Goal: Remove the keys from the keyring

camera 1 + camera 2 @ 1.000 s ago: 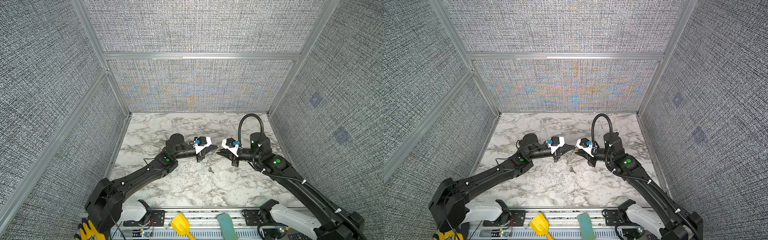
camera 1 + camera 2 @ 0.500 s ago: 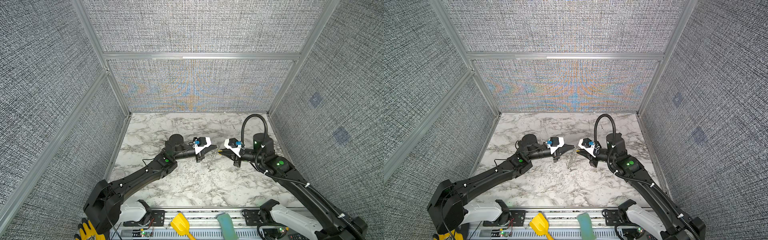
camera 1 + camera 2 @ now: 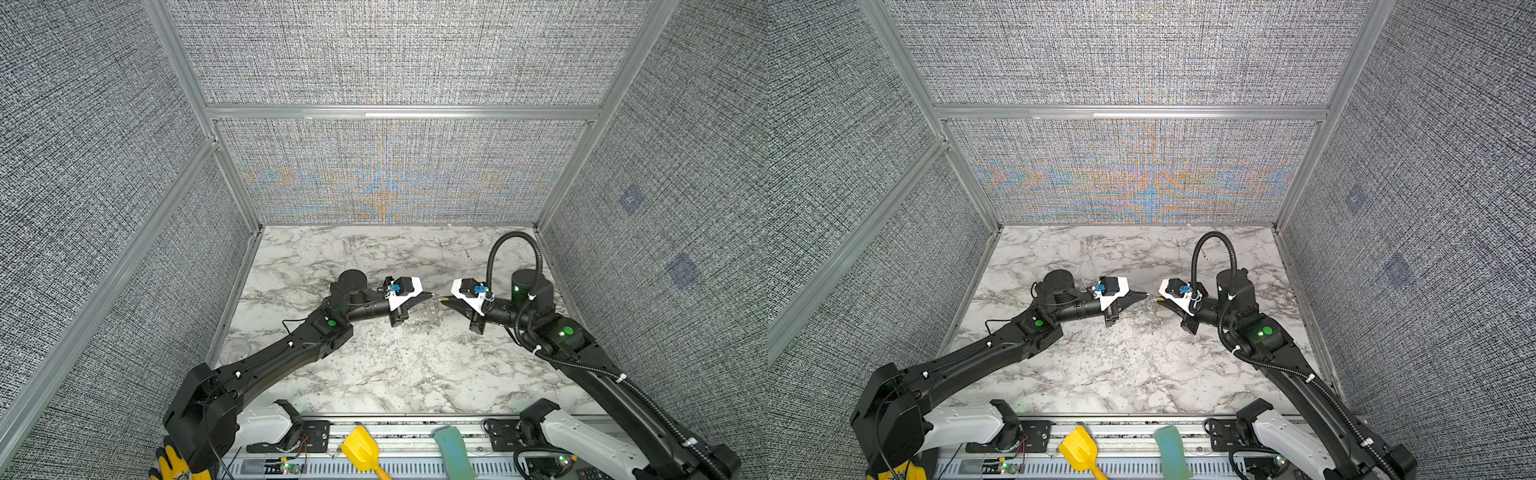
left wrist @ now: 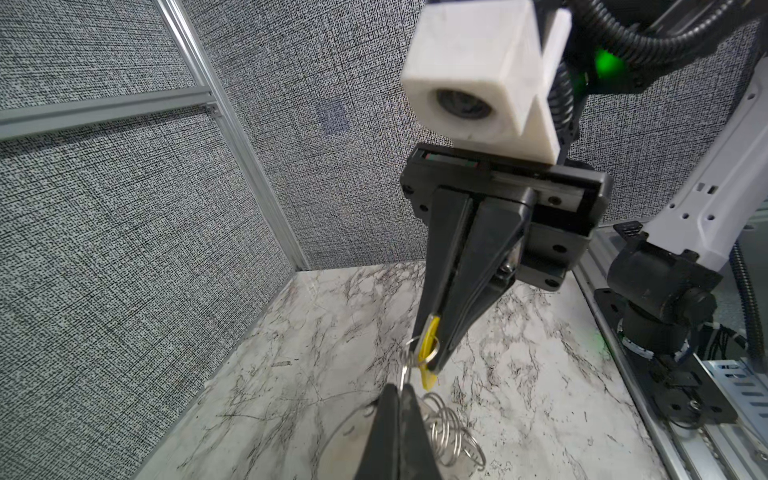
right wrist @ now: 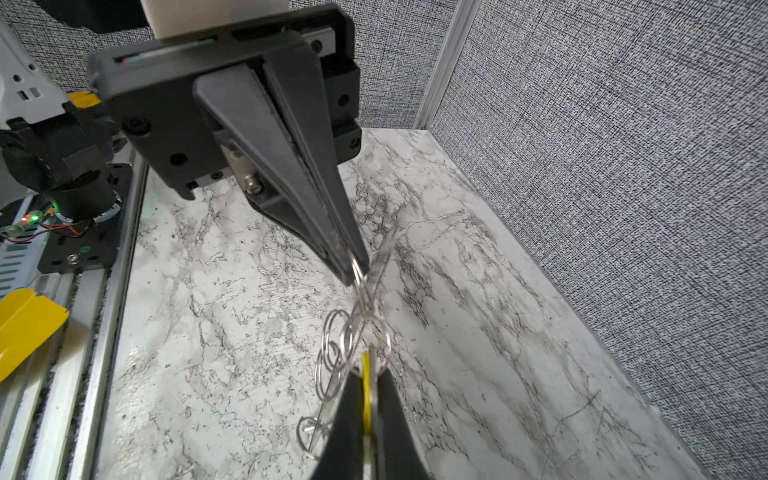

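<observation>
Both grippers meet above the middle of the marble table. The keyring is a bunch of silver wire rings hanging between them. My left gripper is shut on one thin ring of that bunch. The other rings dangle beside its fingers. My right gripper is shut on the key with the yellow tag. A ring threads through that tag. The right wrist view shows the left fingertips pinching the top of the rings.
Grey fabric walls close in the table at the back and on both sides. On the front rail lie a yellow scoop and a teal block. A yellow glove shows at the lower left corner.
My right gripper has drawn a little to the right with the yellow-tagged key, and its arm has shifted right. The gap between the two grippers is slightly wider. The left gripper has held still.
</observation>
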Robot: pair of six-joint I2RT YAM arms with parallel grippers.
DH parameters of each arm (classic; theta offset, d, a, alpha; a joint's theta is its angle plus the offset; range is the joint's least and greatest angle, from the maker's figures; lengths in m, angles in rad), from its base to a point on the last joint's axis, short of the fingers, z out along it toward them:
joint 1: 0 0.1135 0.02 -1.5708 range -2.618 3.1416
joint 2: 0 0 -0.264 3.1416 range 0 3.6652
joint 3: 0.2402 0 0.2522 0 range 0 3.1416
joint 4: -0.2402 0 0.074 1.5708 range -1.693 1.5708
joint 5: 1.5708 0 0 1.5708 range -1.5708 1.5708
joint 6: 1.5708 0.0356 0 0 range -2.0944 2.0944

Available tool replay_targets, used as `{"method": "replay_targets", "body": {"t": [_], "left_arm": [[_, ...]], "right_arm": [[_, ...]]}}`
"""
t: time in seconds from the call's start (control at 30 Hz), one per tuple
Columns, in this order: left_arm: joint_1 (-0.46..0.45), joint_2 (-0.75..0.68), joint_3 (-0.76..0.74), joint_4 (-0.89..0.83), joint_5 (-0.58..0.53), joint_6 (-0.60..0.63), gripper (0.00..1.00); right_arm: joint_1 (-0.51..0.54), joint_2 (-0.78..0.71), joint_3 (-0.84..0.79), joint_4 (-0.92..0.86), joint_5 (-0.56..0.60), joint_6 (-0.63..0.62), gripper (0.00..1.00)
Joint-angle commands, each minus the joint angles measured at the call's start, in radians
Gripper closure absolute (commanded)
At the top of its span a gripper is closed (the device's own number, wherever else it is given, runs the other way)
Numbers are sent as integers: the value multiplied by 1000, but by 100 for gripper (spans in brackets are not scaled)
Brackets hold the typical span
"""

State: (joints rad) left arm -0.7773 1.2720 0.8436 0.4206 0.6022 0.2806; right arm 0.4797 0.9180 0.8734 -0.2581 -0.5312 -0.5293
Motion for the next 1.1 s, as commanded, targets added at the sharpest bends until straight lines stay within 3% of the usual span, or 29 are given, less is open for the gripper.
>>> {"method": "replay_targets", "body": {"t": [0.0, 0.47, 0.77, 0.83, 0.87, 0.97, 1.07], "left_arm": [[4, 15, 24, -21, -83, 12, 100], [-3, 92, 111, -229, -155, -30, 100], [-7, 74, 92, -216, -162, -116, 100], [-8, 48, 80, -209, -171, -127, 77], [-7, 34, 78, -212, -178, -127, 72], [-6, -16, 74, -245, -202, -111, 62], [-2, -61, 79, -301, -224, -79, 61]], "right_arm": [[-1, 3, 20, -45, 110, -54, 100], [105, 42, 99, -5, 388, -233, 100], [127, 57, 117, 5, 405, -319, 100], [121, 70, 132, -9, 379, -340, 100], [119, 77, 138, -16, 364, -346, 100], [94, 98, 159, -43, 289, -361, 100], [78, 104, 168, -56, 229, -391, 100]]}}
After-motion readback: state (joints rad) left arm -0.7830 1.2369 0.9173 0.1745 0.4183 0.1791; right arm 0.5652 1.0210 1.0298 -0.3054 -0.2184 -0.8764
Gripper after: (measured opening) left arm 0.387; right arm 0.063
